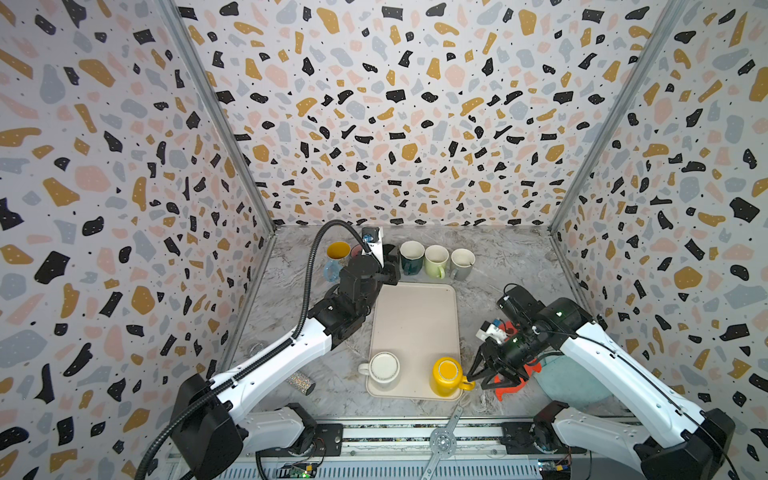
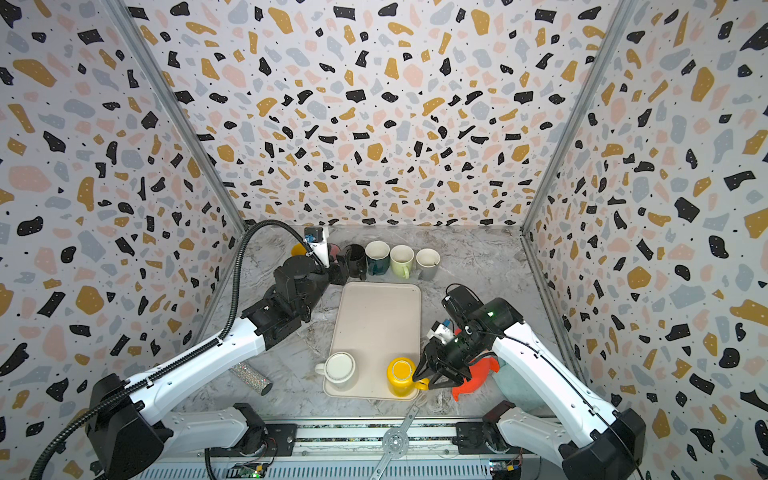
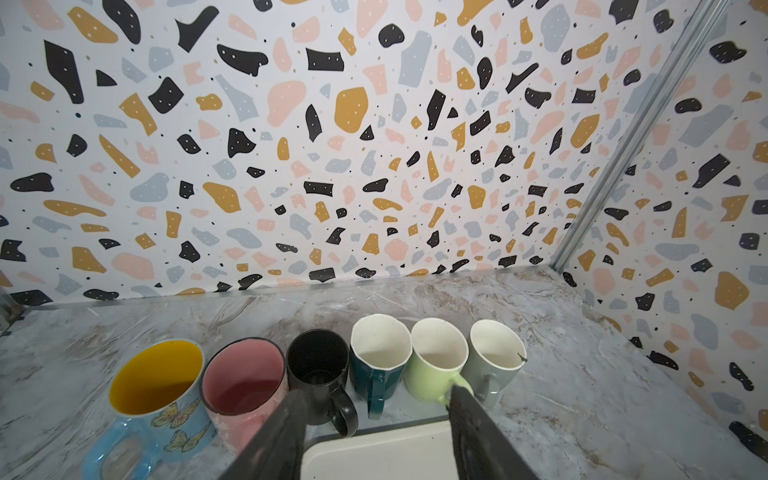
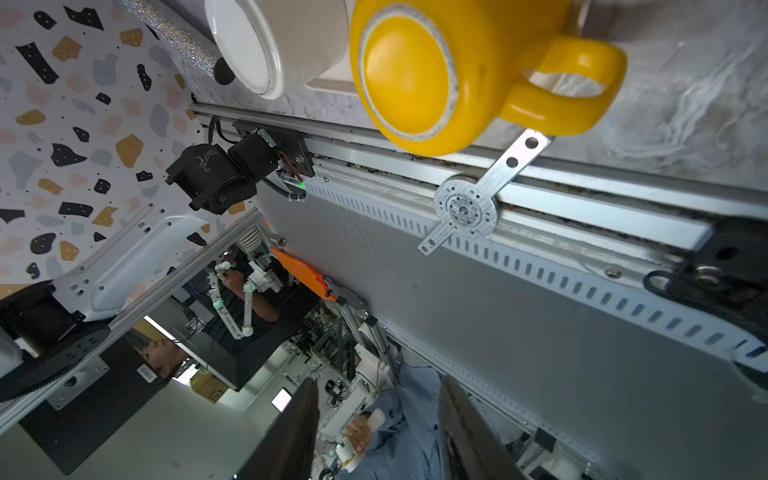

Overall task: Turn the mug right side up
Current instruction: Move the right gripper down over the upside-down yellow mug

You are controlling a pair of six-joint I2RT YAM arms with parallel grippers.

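Only the left wrist view shows the pink mug (image 3: 243, 382) clearly. The yellow mug (image 1: 445, 376), lower centre in both top views, stands inverted. The fingers of the left gripper (image 3: 376, 392) and right gripper (image 4: 378, 382) are spread and empty.

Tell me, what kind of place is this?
Probably a robot test booth staged as a kitchen counter: terrazzo-patterned panel walls, a grey marble-look tabletop with a row of ceramic mugs, and two white-and-black robot arms.

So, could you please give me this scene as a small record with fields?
tray: beige rectangular plastic tray
upside down on tray: yellow ceramic mug; white ceramic mug
upright behind tray: row of six ceramic mugs
left end effector: open, empty, near that row
right end effector: open, empty, beside the yellow mug
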